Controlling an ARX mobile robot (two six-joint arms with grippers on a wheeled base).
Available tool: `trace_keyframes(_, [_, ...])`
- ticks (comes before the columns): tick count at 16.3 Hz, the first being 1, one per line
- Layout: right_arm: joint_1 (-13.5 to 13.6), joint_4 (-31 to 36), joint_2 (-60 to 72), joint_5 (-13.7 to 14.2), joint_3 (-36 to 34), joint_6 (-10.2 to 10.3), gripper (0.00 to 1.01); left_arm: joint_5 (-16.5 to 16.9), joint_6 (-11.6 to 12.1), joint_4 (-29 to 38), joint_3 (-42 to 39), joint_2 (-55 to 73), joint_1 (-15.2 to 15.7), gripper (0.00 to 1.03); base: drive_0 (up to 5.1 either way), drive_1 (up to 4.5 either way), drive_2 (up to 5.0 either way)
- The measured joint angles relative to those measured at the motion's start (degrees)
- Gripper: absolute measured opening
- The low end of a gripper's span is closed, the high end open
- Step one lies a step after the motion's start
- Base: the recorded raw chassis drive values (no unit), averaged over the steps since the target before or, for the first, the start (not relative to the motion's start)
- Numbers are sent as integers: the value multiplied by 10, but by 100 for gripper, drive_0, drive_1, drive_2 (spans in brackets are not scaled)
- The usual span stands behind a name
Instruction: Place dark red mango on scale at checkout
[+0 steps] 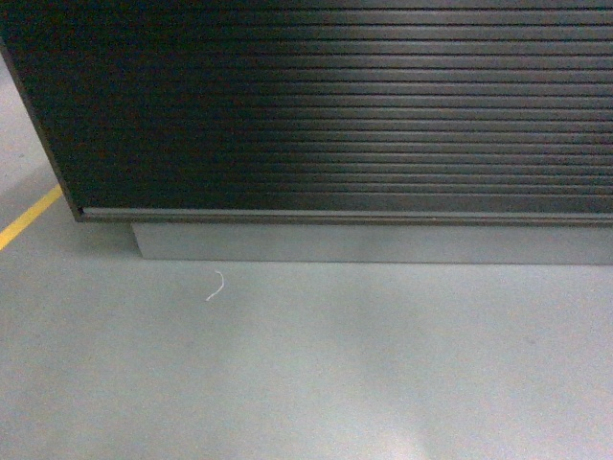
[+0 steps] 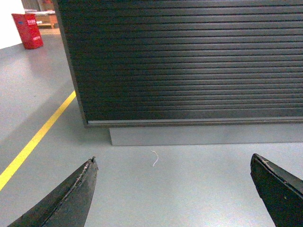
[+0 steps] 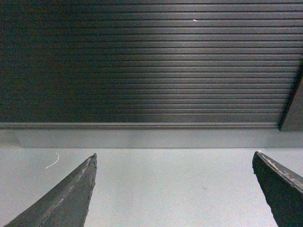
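Note:
The checkout shows only its front of black horizontal slats, filling the upper half of the head view above a grey plinth; its top is out of view. The same slatted checkout front takes up most of the upper half of the left wrist view, and the checkout front fills the upper half of the right wrist view. The dark red mango and the scale are out of view. My left gripper hangs open over bare grey floor, nothing between its fingers. My right gripper is open too, empty, facing the plinth. Neither gripper appears in the head view.
A short white thread lies on the grey floor near the plinth. A yellow floor line runs along the left past the counter's corner. A red box stands far off at the back left.

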Motion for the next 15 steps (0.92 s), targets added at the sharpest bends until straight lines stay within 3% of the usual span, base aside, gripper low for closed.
trace_keyframes(15, [0,0,0,0,0,0,98,0,0,1,0,0,0,98,2,432,-428])
